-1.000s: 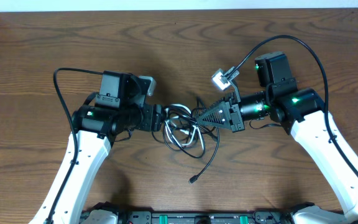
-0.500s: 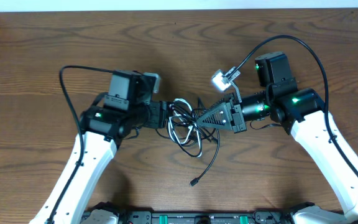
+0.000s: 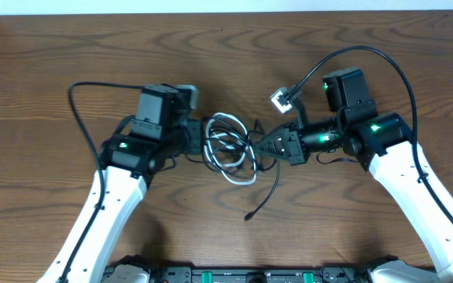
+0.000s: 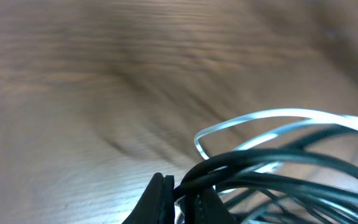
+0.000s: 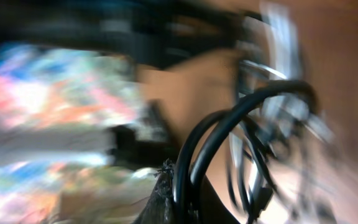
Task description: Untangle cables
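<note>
**Overhead and wrist views.** The cables (image 3: 228,149) hang as one loose knot above the wooden table (image 3: 211,55), between the two arms. A white cable (image 3: 238,174) loops through several black cords (image 4: 278,163). One black tail runs out toward the near edge and ends in a small plug (image 3: 248,216) dangling free above the wood. The left gripper (image 4: 178,198) is closed at the knot's left edge, its jaws pinched on a bunch of black cords that fan out from the tips; whether the white loop beside them is also caught cannot be told. The right gripper (image 3: 265,146) is closed at the knot's right edge. Its own view is badly blurred, but a black cord arcs up from the fingertips, so it appears to be clamped on one of the black cords. Handling, as judged: the cords are light, limp and smooth-jacketed, so they will slide over one another, spring back into coils and slip from a weak pinch, and plugs may snag in loops. A hold is best taken on a single strand near its free end, since pulling a whole bunch tends to tighten the knot.
</note>
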`<state>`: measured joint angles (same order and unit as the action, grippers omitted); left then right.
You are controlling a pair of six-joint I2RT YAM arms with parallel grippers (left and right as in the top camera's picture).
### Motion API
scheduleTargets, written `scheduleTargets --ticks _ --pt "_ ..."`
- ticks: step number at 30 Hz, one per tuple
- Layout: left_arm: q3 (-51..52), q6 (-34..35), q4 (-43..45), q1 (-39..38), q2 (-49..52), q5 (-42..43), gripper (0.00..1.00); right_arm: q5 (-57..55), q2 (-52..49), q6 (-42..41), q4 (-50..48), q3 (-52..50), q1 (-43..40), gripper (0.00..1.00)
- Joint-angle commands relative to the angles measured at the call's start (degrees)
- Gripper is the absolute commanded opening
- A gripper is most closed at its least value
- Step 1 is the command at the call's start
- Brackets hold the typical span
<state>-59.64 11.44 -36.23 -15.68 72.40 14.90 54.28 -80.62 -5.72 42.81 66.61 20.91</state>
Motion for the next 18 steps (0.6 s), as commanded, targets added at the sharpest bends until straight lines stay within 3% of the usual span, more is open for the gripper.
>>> scheduleTargets --ticks 1,5,7,15,18 --pt "0.44 7.17 -0.81 3.06 -3.45 -2.36 0.08 -30.82 0.9 -7.96 2.67 0.85 0.63 0.04" --pt "0.44 10.86 -1.88 6.1 -7.87 -2.32 0.07 -53.46 0.85 -17.2 7.58 0.83 0.61 0.05" --pt "0.44 12.92 -2.4 6.93 -10.29 -2.32 0.07 -59.52 0.83 -21.49 9.84 0.83 0.61 0.08" --pt "0.44 16.98 -3.61 7.26 -18.38 -2.34 0.08 -55.91 0.85 -22.97 11.28 0.83 0.85 0.36" --pt "0.44 16.96 -3.8 7.26 -19.71 -2.34 0.07 -48.98 0.85 -22.91 11.41 0.83 0.85 0.45"
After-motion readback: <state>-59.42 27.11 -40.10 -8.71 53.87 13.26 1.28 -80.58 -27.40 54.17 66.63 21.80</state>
